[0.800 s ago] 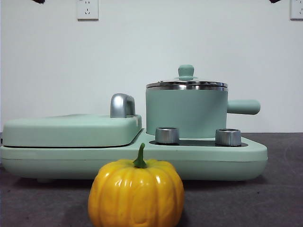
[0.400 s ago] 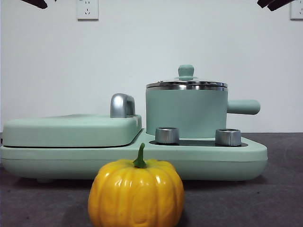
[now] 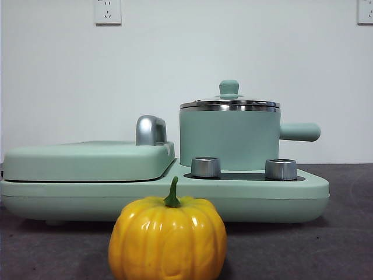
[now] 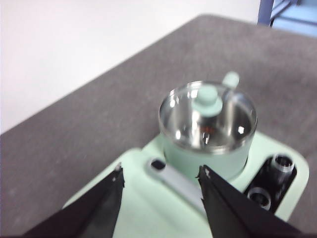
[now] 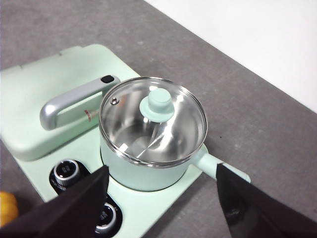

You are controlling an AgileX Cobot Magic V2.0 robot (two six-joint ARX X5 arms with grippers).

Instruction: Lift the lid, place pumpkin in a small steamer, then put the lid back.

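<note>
Sitting closed on the small steamer (image 3: 228,139), the lid (image 5: 153,118) had its mint knob up, and the steamer stood on the cooker base (image 3: 245,195) behind 2 steel dials (image 3: 206,167). The pumpkin (image 3: 168,238) rested on the bench (image 3: 326,245) at its front edge. Both the left gripper (image 4: 161,174) and right gripper (image 5: 161,178) hovered above the steamer, fingers apart, holding nothing.

Glass lid (image 5: 153,120) glossy; pumpkin (image 3: 167,238) shiny plastic.

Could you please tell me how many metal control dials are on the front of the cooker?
2: the left dial and the right dial both sit on the black panel in front of the small steamer. No others show.
</note>
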